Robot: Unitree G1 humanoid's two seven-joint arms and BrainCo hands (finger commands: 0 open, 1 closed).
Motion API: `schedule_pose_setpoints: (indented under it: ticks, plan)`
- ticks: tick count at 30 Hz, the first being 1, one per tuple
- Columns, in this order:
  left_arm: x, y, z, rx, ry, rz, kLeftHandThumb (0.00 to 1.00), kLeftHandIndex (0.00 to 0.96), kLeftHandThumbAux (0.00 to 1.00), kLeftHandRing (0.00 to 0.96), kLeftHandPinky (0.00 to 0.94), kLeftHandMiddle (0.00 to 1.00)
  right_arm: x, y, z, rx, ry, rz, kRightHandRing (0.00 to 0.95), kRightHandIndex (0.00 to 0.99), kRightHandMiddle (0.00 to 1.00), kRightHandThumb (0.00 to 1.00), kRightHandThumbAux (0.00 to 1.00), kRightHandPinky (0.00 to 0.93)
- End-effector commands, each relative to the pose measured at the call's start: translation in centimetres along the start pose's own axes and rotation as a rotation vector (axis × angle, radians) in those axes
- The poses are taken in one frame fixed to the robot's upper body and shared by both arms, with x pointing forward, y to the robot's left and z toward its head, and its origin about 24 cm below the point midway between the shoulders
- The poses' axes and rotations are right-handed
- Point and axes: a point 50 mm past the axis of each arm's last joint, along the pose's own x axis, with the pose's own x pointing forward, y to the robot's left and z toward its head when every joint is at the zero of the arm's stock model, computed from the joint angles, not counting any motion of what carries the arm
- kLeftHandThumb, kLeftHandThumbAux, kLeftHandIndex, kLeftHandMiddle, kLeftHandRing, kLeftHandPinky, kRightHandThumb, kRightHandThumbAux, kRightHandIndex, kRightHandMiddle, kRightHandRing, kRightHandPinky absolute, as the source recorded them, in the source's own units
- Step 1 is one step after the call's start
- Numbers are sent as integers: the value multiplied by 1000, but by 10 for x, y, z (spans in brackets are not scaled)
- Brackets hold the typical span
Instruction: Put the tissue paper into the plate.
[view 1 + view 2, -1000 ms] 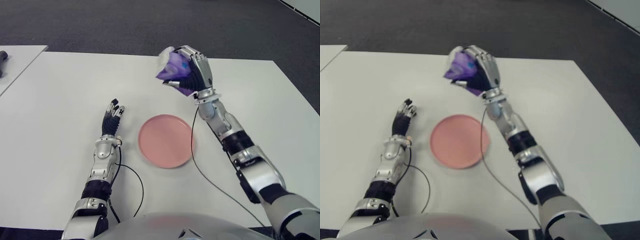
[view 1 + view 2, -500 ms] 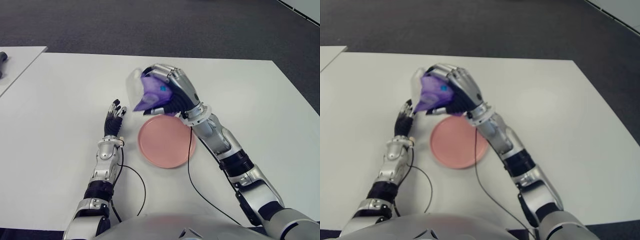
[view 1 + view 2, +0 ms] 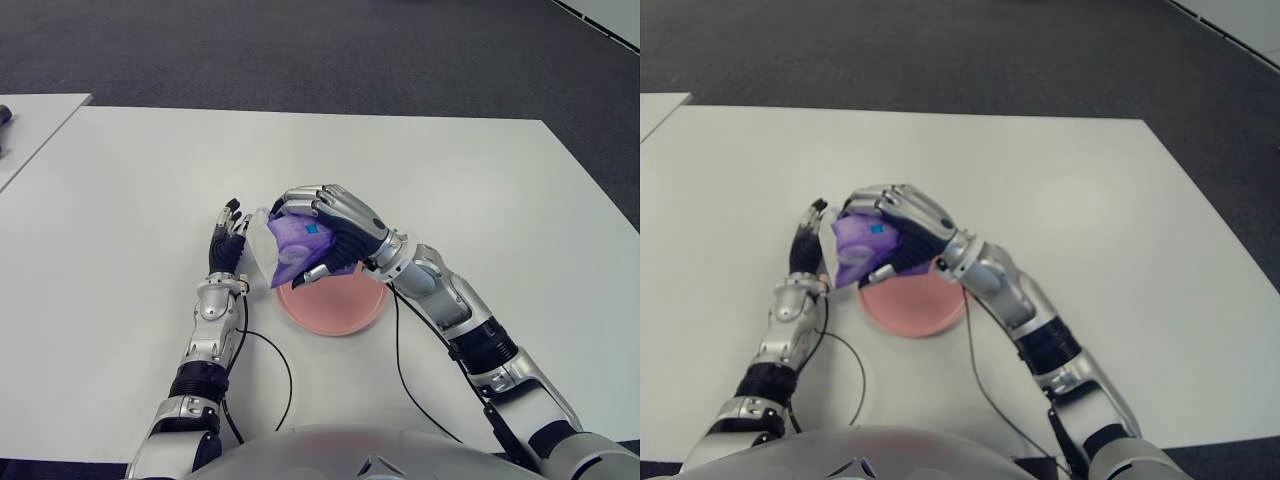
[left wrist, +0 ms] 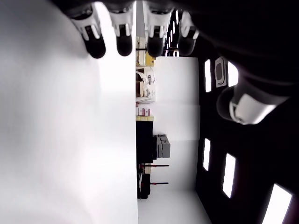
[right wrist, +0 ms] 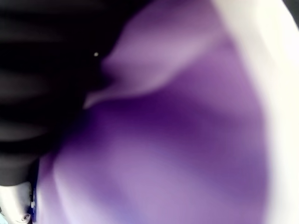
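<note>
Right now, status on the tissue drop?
Right hand shut on tissue pack, over plate left edge, not released. Left hand open, idle just left of pack. Nothing else on table.

A white table [image 3: 480, 180] carries the scene, with dark carpet floor [image 3: 300, 50] beyond its far edge at twelve o'clock. A pink plate [image 3: 340, 305] lies directly on the table near its middle. A thin black cable [image 3: 275, 365] trails across the tabletop at about seven o'clock from the plate. A second white table [image 3: 30, 125] adjoins the first at ten o'clock.
</note>
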Motion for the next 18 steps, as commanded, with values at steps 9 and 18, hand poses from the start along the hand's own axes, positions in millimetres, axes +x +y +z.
schedule_pose_setpoints:
  ticks: [9,18]
  plan:
    - [-5,2,-8,44,54,-1,0,0,459,0,0,0,-11,18,-22,-33,94,132,530,378,501,953,659,800]
    - [-5,3,-8,25,43,-1,0,0,458,0,0,0,-11,20,-33,-63,165,161,525,379,498,953,659,770]
